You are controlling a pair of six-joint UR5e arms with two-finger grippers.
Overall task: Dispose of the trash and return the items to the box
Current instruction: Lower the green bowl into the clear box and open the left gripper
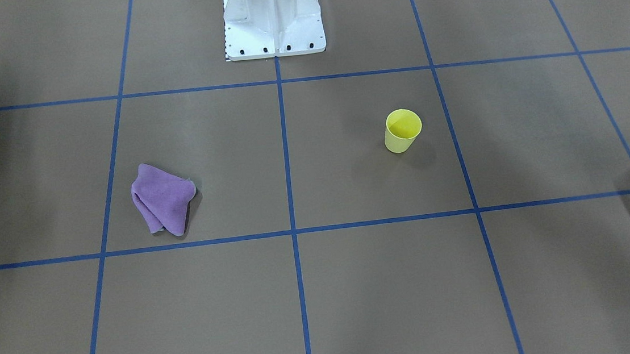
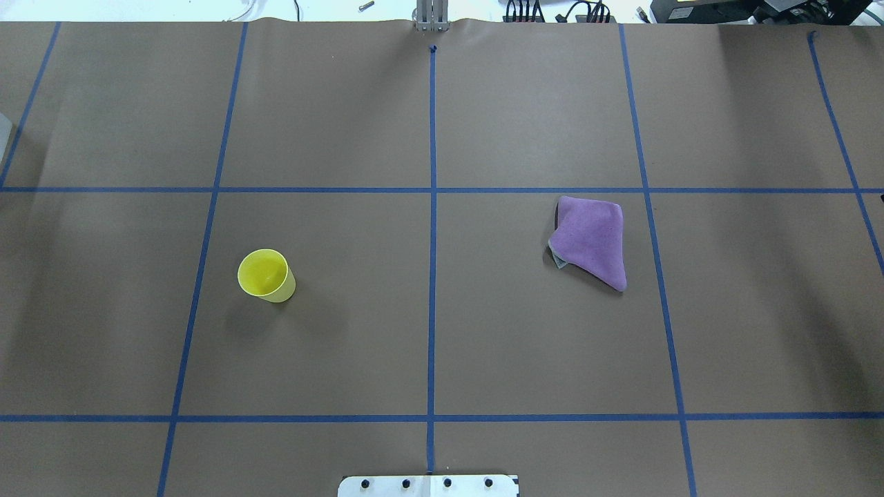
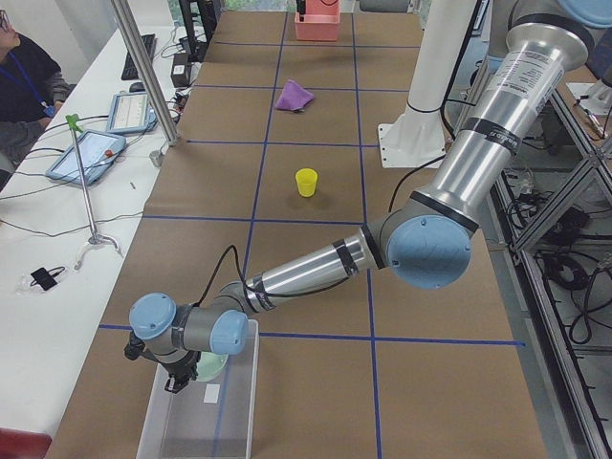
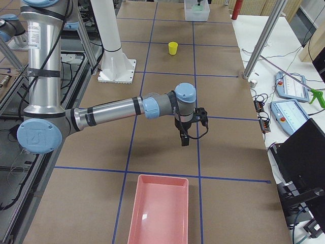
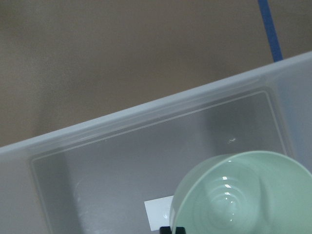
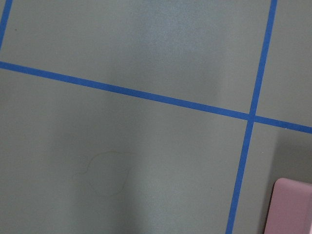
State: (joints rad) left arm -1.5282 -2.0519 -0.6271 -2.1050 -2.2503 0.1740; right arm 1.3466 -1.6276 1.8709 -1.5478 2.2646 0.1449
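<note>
Two arms stretch low over the brown paper table, each toward its own end. On the left arm the upper tube slopes down to a blue-capped elbow, the forearm runs nearly level, and the wrist folds down so the left pincer hangs over the box. Right at this pincer is a pale green bowl, glossy and round, framed by the box's frosted, round-cornered plastic walls. The pincer pinches the rim. A white rectangular label shows below, partly hidden by the bowl, its print not legible. On the right arm the forearm is level and the wrist turned down, with the right pincer pointing at bare paper near a crossing of blue tape lines. Its spread cannot be told. Just past this pincer lies a shallow pink tray of smooth plastic. Well apart from both pincers, between them, the small yellow cup stands upright outside the box, tapered and rimmed. Nearer the right pincer rests a crumpled purple cloth, soft and napped. Lettering on the left arm's upper tube is too small to read
</note>
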